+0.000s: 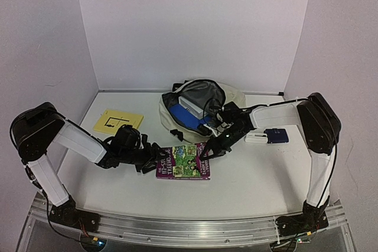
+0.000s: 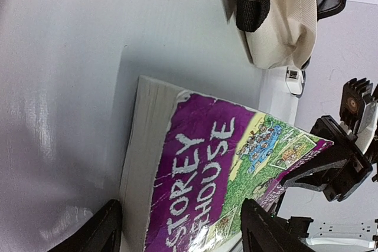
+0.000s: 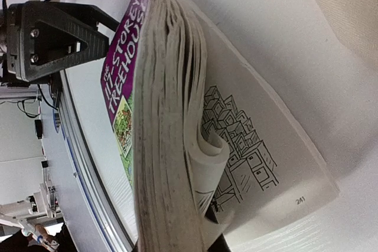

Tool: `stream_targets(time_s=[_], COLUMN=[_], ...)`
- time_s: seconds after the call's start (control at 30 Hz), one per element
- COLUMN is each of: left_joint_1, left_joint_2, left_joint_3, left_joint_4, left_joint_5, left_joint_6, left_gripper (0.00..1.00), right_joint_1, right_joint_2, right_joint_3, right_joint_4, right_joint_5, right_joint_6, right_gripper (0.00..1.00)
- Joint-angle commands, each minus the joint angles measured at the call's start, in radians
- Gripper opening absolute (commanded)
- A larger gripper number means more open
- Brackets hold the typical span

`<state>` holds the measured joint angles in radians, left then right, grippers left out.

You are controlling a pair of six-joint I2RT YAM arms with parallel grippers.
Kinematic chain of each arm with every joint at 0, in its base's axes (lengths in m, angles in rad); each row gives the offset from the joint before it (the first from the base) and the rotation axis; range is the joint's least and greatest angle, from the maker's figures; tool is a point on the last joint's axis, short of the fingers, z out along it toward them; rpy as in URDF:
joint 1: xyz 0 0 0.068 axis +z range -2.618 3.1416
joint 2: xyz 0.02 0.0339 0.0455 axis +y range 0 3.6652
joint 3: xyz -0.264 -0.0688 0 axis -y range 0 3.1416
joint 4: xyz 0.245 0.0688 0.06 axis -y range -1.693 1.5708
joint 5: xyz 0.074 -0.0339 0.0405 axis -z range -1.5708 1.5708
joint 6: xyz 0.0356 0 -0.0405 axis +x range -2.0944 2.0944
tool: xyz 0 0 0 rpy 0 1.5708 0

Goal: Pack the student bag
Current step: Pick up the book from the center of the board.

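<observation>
Left gripper (image 2: 180,206): jaws open. Its two black fingers (image 2: 106,229) straddle the left edge of the paperback book (image 1: 184,162), with the page block between them; contact cannot be confirmed.

Right gripper (image 1: 209,147): at the book's far-right corner. Right wrist view shows the purple cover and the bulk of the pages raised off a back page with a line drawing. Only a dark scrap of finger shows at the bottom edge of that view, but the jaws are clamped on the pages.

Count:
- 1 book, purple cover reading "STOREY TREEHOUSE". It lies between the two grippers, on the white table (image 1: 248,181).
- 1 student bag (image 1: 235,95).
- 1 yellow pad (image 1: 118,121), flat, well to the left of the bag.
- 1 blue-and-white item (image 1: 275,136), just in front of the right forearm.
- Blue and white items also sit inside the bag; their number is not readable.

The student bag lies at the back centre of the table, just beyond the book, and the right gripper is near its front rim. The bag is slumped on its side. Its mouth is unzipped and gapes upward and toward the arms, showing grey lining. The long axis runs roughly left to right across the table, though the soft shape makes this approximate. A black strap hangs at its near-left side.
</observation>
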<state>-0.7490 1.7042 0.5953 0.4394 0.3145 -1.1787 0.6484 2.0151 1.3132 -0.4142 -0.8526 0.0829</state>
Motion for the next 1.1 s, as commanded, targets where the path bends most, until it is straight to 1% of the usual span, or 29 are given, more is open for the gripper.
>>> stream_targets(time_s=[0.0,0.13,0.23,0.37,0.5,0.63,0.77,0.83,0.93,1.07], left_joint_1=[-0.022,-0.019,-0.016,-0.003,0.002,0.000,0.001,0.001,0.001,0.001], left_joint_2=[-0.002,-0.126,-0.208,-0.285,-0.327,-0.350,-0.352,-0.355,-0.368,-0.412], left_joint_3=[-0.021,-0.083,-0.118,-0.159,-0.178,-0.147,-0.072,-0.048,-0.042,-0.065], left_joint_4=[-0.011,-0.049,-0.073,-0.041,0.074,0.173,0.182,0.198,0.243,0.275], left_joint_5=[0.011,-0.018,-0.016,0.027,0.109,0.174,0.228,0.252,0.268,0.248], left_joint_6=[0.015,0.068,0.101,0.108,0.123,0.150,0.195,0.206,0.205,0.204], left_gripper=[0.75,0.90,0.97,1.00,1.00,1.00,0.96,0.91,0.81,0.64], right_joint_1=[0.031,0.020,0.019,0.019,0.020,0.021,0.025,0.028,0.028,0.028], right_joint_2=[-0.045,-0.145,-0.196,-0.242,-0.284,-0.299,-0.301,-0.304,-0.305,-0.301], right_joint_3=[0.052,0.093,0.132,0.168,0.176,0.163,0.149,0.146,0.146,0.138], right_joint_4=[0.084,0.077,0.078,0.078,0.078,0.078,0.078,0.078,0.078,0.078], right_joint_5=[-0.053,-0.056,-0.097,-0.129,-0.158,-0.199,-0.244,-0.260,-0.278,-0.313], right_joint_6=[-0.006,-0.003,0.021,0.046,0.054,0.066,0.072,0.072,0.073,0.084], right_gripper=[0.00,0.00,0.00,0.00,0.00,0.00,0.00,0.00,0.00,0.00])
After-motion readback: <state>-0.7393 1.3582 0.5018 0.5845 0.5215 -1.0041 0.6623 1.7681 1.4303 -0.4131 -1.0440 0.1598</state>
